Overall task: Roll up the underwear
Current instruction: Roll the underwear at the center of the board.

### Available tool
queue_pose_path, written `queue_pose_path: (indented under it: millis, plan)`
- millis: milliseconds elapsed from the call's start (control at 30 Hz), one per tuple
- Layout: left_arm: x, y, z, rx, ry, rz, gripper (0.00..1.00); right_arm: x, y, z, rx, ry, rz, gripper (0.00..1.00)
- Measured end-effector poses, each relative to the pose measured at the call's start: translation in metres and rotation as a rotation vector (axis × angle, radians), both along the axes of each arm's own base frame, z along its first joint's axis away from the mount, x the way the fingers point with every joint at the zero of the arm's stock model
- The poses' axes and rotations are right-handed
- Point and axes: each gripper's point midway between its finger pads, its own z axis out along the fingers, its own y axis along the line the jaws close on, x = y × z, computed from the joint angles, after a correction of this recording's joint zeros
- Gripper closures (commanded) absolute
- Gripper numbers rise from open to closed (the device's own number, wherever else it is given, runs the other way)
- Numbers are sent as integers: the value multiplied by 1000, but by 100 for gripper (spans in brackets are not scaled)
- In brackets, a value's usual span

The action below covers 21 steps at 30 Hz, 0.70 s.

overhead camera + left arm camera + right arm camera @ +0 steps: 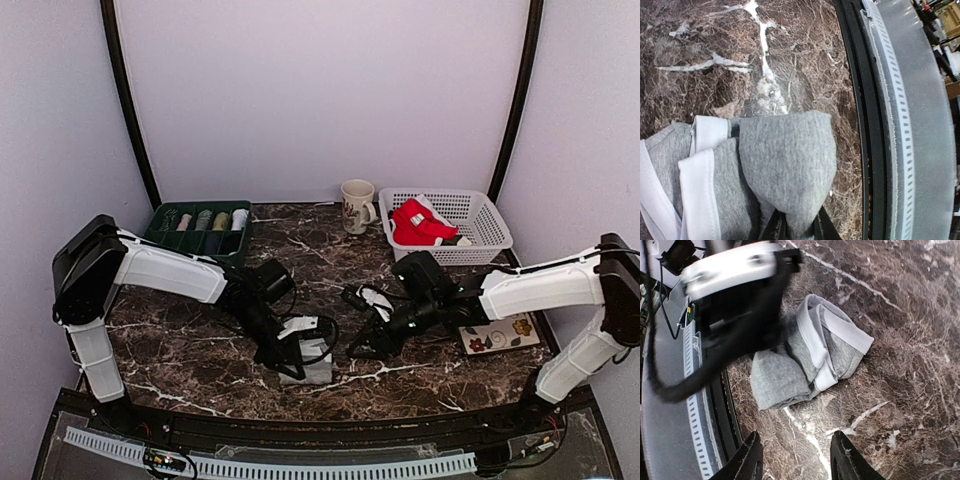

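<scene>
left gripper (796, 226): clenched on a fold of the grey underwear (782, 160), apparently pinning the half-made roll so it cannot spring loose. right gripper (796, 460): released, holding nothing, poised just right of it. garment lies near-centre on the marble table (905, 355). red underwear (418, 222) waits in the far basket (480, 205).

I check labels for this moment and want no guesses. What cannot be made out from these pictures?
- Top external: how the left gripper holds the grey underwear, hidden under its own wrist.
- Left wrist: most of both fingers, cut off by the bottom edge.
- Right wrist: one side of the grey underwear, behind the blurred left arm.
- Top external: the rolls in the green tray, too small to identify.
</scene>
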Motion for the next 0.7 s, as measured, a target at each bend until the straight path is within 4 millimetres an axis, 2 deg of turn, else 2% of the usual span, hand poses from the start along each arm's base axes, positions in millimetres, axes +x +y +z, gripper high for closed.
queue_pose_path:
  millis: [67,167,200,233,333,467,633,700]
  plan:
    - [2,1,1,-11,97,16,89,-9,-2,11,26,-91,20,55]
    - [0,2,1,-16,227,34,86,-26,6,20,48,-193,75,55]
    - [-6,1,-1,-13,350,43,86,-48,19,22,55,-272,148,55]
    - [-8,2,-1,-5,374,46,85,-52,21,21,53,-293,165,55]
    - [-9,-1,-1,1,433,54,85,-57,33,13,24,-352,198,56]
    - [-7,1,-1,1,479,73,84,-62,58,3,-7,-411,263,57]
    - [-5,2,-1,-2,511,88,84,-68,73,1,-17,-493,323,56]
    - [-5,2,-1,-3,522,91,83,-68,75,-6,-34,-513,339,56]
